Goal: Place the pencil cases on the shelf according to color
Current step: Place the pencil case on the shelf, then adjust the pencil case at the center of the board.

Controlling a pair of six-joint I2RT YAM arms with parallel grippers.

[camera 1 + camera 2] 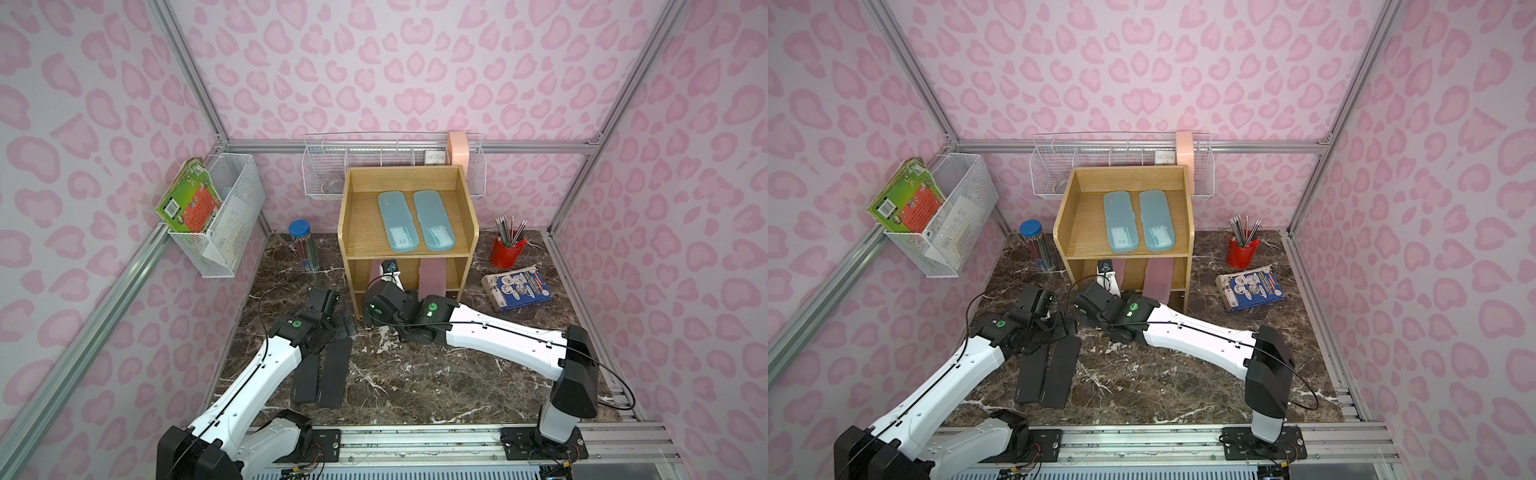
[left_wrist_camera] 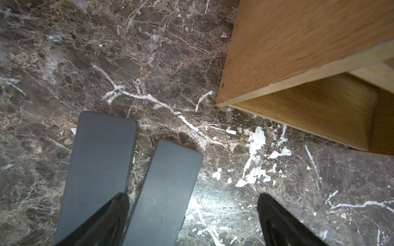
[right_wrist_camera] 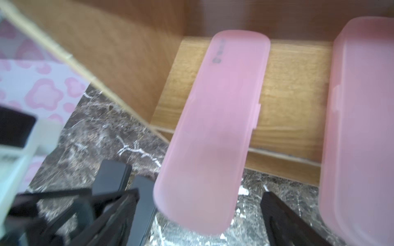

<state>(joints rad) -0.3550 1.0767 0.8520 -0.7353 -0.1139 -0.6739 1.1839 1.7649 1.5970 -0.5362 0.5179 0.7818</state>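
The oak shelf holds two light blue pencil cases side by side on its top tier. Two pink cases lie on the middle tier, their near ends jutting out past the front edge. My right gripper is open at that tier, its fingers standing apart on either side of the left pink case's near end. Two black cases lie flat on the marble table by the left arm. My left gripper hangs open over their far ends, holding nothing.
A blue-lidded pencil tube stands left of the shelf. On the shelf's right stand a red cup of pencils and a book. White wire baskets hang on the left wall and the back wall.
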